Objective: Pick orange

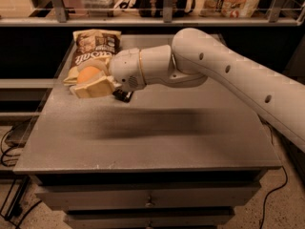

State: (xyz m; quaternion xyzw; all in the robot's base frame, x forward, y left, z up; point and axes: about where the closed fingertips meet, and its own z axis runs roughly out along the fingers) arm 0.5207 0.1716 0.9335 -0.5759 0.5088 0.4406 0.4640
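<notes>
Grey speckled tabletop [190, 142] lies below the cream two-finger gripper [85, 82], clenched on the round orange fruit [89, 73] beside a brown chip bag [95, 46]; lifting seems in hand, needing a steady raise.

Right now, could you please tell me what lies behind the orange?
A brown chip bag; its near end is hidden by the orange and the gripper clasping it.
</notes>
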